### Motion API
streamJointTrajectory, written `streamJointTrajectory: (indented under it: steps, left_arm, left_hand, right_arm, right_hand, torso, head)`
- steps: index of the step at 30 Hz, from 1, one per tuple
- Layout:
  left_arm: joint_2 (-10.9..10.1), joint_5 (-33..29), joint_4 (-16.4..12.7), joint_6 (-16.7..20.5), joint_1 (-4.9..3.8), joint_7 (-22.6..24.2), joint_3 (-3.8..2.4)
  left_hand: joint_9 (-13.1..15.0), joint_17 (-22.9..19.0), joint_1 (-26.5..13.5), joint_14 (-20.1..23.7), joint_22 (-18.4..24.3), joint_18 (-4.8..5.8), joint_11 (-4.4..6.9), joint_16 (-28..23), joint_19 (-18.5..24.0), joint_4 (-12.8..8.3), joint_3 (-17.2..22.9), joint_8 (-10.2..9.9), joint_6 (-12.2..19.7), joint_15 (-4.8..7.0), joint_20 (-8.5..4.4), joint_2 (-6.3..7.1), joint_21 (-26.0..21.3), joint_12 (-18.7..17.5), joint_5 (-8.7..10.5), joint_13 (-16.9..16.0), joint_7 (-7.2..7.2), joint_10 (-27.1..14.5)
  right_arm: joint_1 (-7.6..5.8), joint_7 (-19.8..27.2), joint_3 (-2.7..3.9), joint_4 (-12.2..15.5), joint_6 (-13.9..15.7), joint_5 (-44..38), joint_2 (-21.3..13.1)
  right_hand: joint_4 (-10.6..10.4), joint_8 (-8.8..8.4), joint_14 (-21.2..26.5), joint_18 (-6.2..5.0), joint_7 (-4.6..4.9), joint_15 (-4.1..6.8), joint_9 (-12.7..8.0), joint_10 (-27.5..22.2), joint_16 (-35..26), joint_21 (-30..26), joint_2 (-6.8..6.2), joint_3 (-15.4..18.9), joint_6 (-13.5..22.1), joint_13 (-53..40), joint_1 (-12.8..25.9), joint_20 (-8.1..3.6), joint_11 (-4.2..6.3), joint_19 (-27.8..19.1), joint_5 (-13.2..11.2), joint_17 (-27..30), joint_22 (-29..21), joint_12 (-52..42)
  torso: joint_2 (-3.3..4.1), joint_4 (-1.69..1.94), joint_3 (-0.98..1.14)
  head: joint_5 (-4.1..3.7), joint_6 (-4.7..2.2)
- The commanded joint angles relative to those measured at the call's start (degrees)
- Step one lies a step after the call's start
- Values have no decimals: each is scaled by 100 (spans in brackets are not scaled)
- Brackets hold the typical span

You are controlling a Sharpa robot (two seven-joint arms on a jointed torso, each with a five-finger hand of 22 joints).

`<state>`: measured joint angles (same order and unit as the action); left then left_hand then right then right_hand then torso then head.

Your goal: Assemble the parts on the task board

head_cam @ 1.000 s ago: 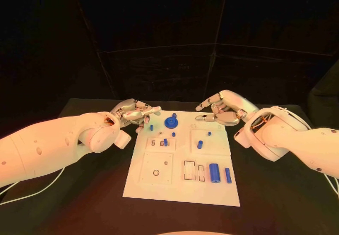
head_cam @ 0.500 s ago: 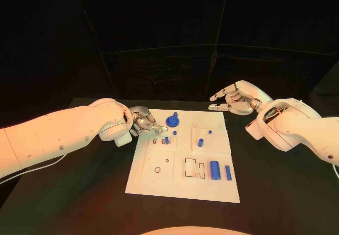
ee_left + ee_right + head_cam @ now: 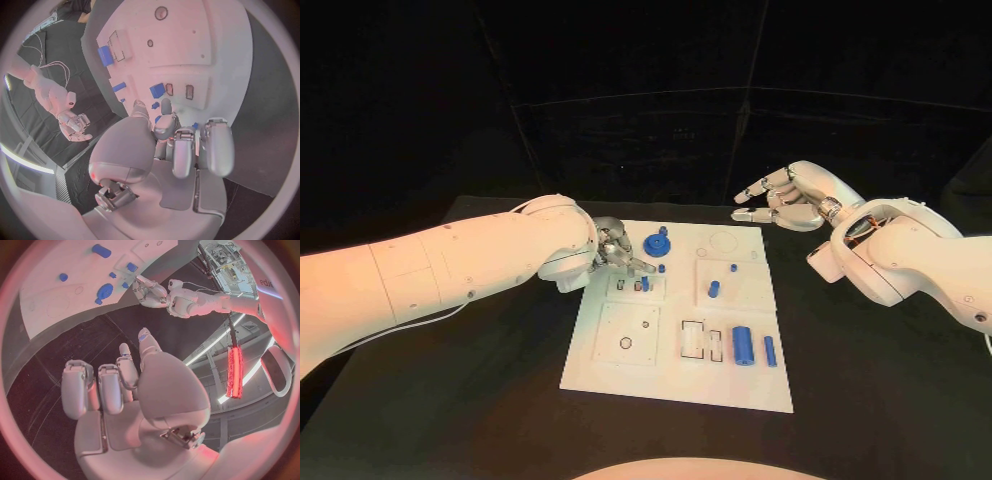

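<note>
The white task board (image 3: pixel 632 360) lies in the middle of the table, also seen at board (image 3: pixel 206 40) and board (image 3: pixel 62 300). On it are a blue gear (image 3: pixel 659 243), a short blue peg (image 3: pixel 714 290), a thick blue cylinder (image 3: pixel 741 345) and a slim one (image 3: pixel 769 350). My left hand (image 3: pixel 620 252) hovers low over the board's far left part. Its thumb and one finger point at small blue pieces (image 3: pixel 157 90), tips apart, while the other fingers (image 3: pixel 212 145) curl in. My right hand (image 3: pixel 790 200) is raised beyond the far right corner, thumb and one finger extended and holding nothing.
Black table (image 3: pixel 877 380) surrounds the board on all sides. Empty rectangular slots (image 3: pixel 691 340) and round holes (image 3: pixel 625 343) mark the board's near half. A white cable (image 3: pixel 387 330) runs along the table under my left arm.
My left hand has come in from beside the board's far left corner to just above the small blue pieces. My right hand has shifted to the right, away from the far right corner.
</note>
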<state>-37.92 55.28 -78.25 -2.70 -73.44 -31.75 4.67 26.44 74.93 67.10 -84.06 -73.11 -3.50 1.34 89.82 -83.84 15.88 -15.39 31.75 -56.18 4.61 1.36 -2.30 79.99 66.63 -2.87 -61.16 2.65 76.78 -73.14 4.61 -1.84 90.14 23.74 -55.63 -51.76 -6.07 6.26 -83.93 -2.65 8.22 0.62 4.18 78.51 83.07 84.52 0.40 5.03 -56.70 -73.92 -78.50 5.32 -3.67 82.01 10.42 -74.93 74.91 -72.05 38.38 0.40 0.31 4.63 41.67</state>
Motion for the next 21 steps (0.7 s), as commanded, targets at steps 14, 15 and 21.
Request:
streamJointTrajectory:
  steps: [14, 15, 21]
  left_arm:
    - [421, 244, 264, -267, -77, -350, 200]
    - [435, 296, 272, -279, -78, -352, 201]
    - [463, 396, 276, -251, -80, -323, 204]
  left_hand:
    - [130, 1507, 48, -594, -48, 42, 16, 18, -136, -9, 11, 120, 113, 41, -27, -152, 59, 81, 5, -60, -3, 29]
    - [139, 1507, 57, -594, -51, 42, 15, 18, -135, -15, 16, 127, 120, 41, -27, -158, 61, 82, 5, -61, -2, 28]
    - [183, 1507, 100, -594, -68, 43, 14, 18, -132, -40, 41, 161, 149, 39, -24, -182, 73, 99, 4, -79, -1, 29]
  right_arm:
    - [-14, -15, 3, -90, -107, -280, 85]
    - [-14, -19, 3, -93, -105, -325, 91]
    - [-13, -43, 3, -113, -104, -423, 109]
  right_hand:
    - [9, 39, -305, -48, -8, 39, -13, -22, -52, -40, 65, 109, -26, 18, -6, 3, 45, -64, 208, -7, 102, 31]
    - [8, 40, -304, -51, -7, 40, -15, -26, -59, -48, 73, 123, -23, 24, -10, 1, 46, -72, 296, 2, 88, 36]
    - [5, 45, -304, -52, -8, 42, -16, -31, -65, -53, 78, 153, -23, 32, -9, 0, 47, -73, 385, 9, 83, 44]
  torso:
    - [16, 3, -12]
    - [15, 3, -13]
    - [17, 10, -17]
  head:
    - [12, 30]
    - [11, 36]
    - [-8, 50]
